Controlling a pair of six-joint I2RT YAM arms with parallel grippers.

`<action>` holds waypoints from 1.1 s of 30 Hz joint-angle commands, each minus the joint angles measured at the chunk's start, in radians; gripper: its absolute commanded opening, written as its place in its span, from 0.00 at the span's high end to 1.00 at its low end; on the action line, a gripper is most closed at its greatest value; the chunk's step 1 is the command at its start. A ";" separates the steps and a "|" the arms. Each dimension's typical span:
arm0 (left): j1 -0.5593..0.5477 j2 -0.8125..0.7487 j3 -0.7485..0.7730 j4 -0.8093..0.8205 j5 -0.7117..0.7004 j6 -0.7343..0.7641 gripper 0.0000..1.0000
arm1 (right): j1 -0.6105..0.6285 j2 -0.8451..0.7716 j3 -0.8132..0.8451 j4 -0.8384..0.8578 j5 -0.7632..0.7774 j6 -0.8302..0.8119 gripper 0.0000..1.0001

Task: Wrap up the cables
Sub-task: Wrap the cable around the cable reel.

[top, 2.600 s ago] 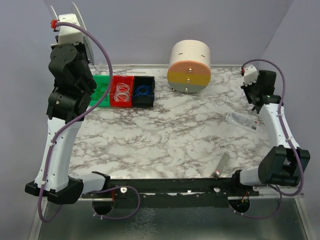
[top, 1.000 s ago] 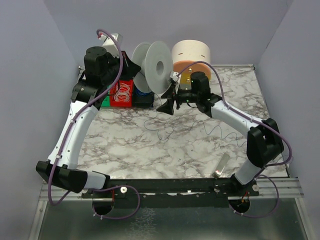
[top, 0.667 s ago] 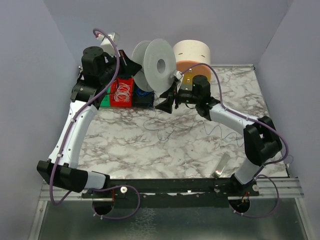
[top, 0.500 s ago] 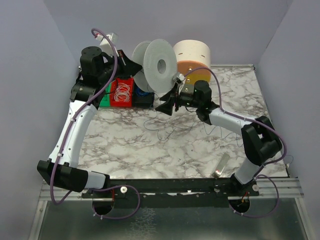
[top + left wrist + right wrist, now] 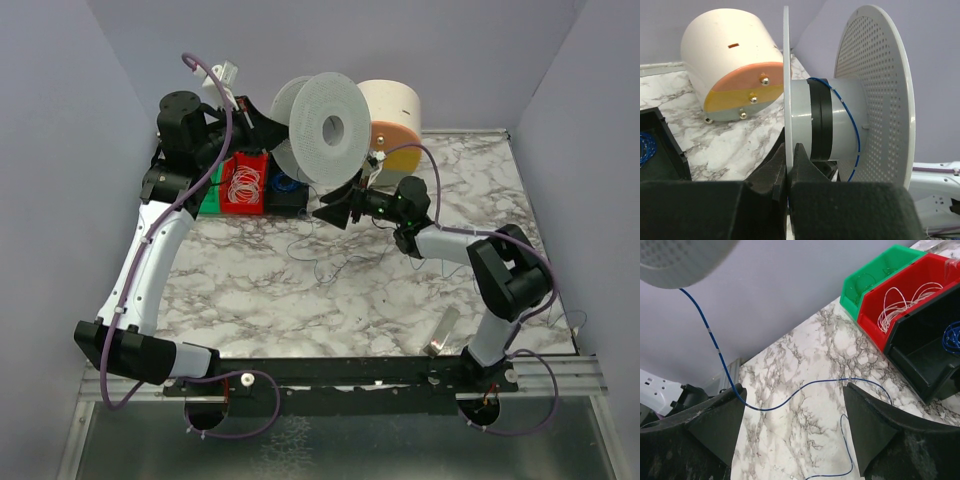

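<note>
Marbled white and grey, the tabletop (image 5: 380, 300) carries three small bins in its far left corner: a green bin (image 5: 875, 270), a red bin (image 5: 912, 282) with white wire coils (image 5: 900, 302) in it, and a black bin (image 5: 925, 357) with a blue coil (image 5: 952, 337) in it. At the middle of the far edge a white drum (image 5: 395, 105) lies on its side, its round face banded orange, yellow and grey.

Above the far edge, between the bins and the drum, the left gripper (image 5: 789, 155) holds a white spool (image 5: 325, 125) in the air. Its fingers are clenched on the rim of one thin flange. The other flange is perforated and faces the top camera.

The cable (image 5: 790, 397) is a very fine wire that looks blue in both wrist views. A dark band of turns sits on the spool's hub, with one strand crossing the bare part of the hub. From the spool the wire drops to the right gripper (image 5: 794, 410), which hangs just under the spool with its fingers spread wide and gripping nothing. The wire passes the inner edge of one finger (image 5: 715, 425); whether it touches cannot be told. Beyond that it runs out in loose curves over the middle of the tabletop.

Near the near right corner lies a small silvery strip (image 5: 445, 330).
</note>
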 commanded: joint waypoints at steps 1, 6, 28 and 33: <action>0.003 -0.005 -0.004 0.128 0.102 -0.061 1.00 | -0.004 0.040 -0.002 0.184 -0.041 0.081 0.17; 0.003 -0.005 -0.038 0.163 0.118 -0.085 1.00 | -0.001 0.074 0.014 0.275 -0.065 0.148 0.14; 0.003 -0.001 -0.093 0.249 0.183 -0.135 1.00 | 0.064 0.190 0.093 0.358 -0.121 0.303 0.88; 0.006 -0.016 -0.087 0.241 0.186 -0.130 1.00 | 0.026 0.105 0.026 0.156 -0.013 0.198 1.00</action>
